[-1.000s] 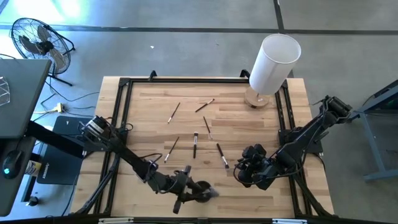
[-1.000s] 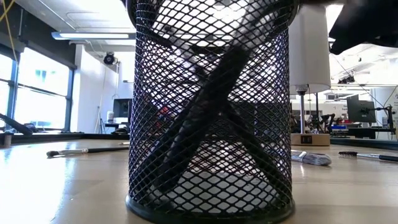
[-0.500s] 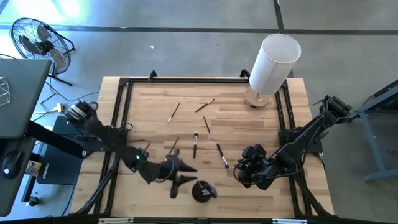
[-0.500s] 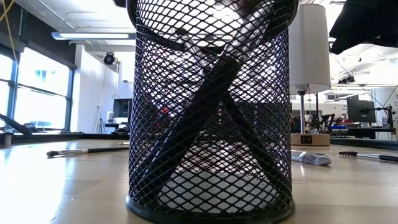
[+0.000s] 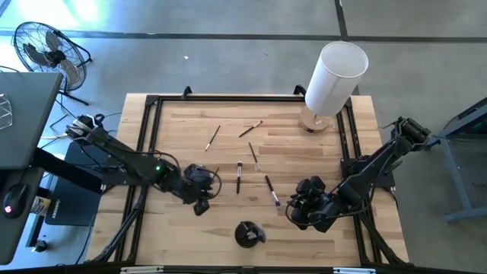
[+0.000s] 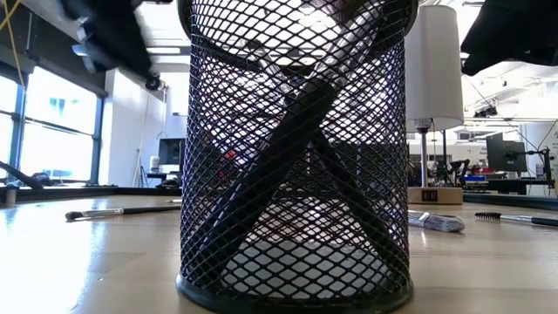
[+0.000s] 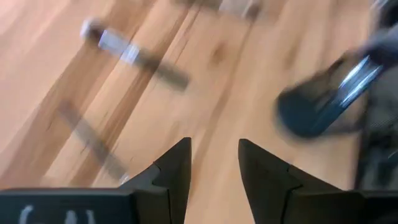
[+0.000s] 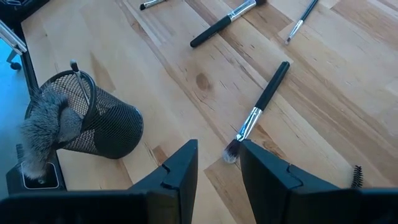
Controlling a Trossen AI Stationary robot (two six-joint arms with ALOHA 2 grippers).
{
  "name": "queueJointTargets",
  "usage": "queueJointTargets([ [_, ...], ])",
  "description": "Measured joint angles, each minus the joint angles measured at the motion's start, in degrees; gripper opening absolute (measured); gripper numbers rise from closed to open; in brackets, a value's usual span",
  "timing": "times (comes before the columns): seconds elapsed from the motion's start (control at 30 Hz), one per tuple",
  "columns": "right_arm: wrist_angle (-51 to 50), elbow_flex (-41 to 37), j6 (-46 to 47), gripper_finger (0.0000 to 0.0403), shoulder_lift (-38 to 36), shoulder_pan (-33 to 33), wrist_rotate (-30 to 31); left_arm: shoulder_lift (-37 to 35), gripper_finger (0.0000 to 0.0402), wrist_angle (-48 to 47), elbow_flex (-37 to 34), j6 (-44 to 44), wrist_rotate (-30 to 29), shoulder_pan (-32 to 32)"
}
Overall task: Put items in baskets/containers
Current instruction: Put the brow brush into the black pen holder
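The black mesh cup (image 5: 247, 234) stands near the table's near edge, with several brushes leaning inside it (image 6: 279, 157), one with a fluffy grey head (image 8: 43, 134). Several thin brushes lie flat mid-table (image 5: 239, 176), (image 5: 271, 190), (image 5: 213, 137), (image 5: 250, 129). My left gripper (image 5: 201, 194) is open and empty, hovering over the wood left of those brushes; its wrist view (image 7: 214, 162) is blurred, with brushes (image 7: 134, 56) beyond the fingers. My right gripper (image 5: 304, 205) waits open right of the cup, above a brush (image 8: 261, 106).
A tall white cylinder (image 5: 335, 76) stands on a wooden base at the far right corner. A black rail frame (image 5: 144, 152) borders the table. A fan (image 5: 46, 49) and dark equipment sit beyond the left edge. Bare wood lies between the cup and the loose brushes.
My left gripper has drawn back from over the cup, moving toward the table's far and left side to the loose brushes mid-table. Inside the cup, a brush that was blurred a second ago now leans still against the mesh wall.
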Motion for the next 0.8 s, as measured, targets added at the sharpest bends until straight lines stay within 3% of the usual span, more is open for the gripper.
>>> queueJointTargets([
  [0.13, 0.61, 0.00, 0.24, 0.0114, 0.00, -0.85, 0.07, 0.02, 0.0099, -4.99, -0.19, 1.49, 0.75, -0.52],
  [0.3, 4.54, -0.02, -1.43, 0.0076, 0.43, -3.92, 1.68, -1.47, 0.0014, 3.88, -3.57, 13.52, -4.52, -4.21],
  [0.4, 10.25, -0.02, -7.28, 0.0019, 1.44, -6.96, 0.86, -5.98, 0.0014, 6.47, -7.28, 15.34, -7.35, -6.46],
  [0.5, 14.51, 0.87, -12.41, 0.0010, 2.95, -11.47, -2.66, -11.28, 0.0007, 7.42, -11.80, 16.85, -7.52, -6.67],
  [0.63, 7.22, 7.25, -15.25, 0.0003, 6.67, -17.48, -7.32, -22.62, 0.0004, 7.83, -17.47, 18.51, -8.09, -6.58],
  [0.8, -14.04, 19.34, -11.34, 0.0002, 13.71, -23.12, -12.52, -35.78, 0.0002, 7.09, -22.05, 22.02, -10.06, -6.58],
])
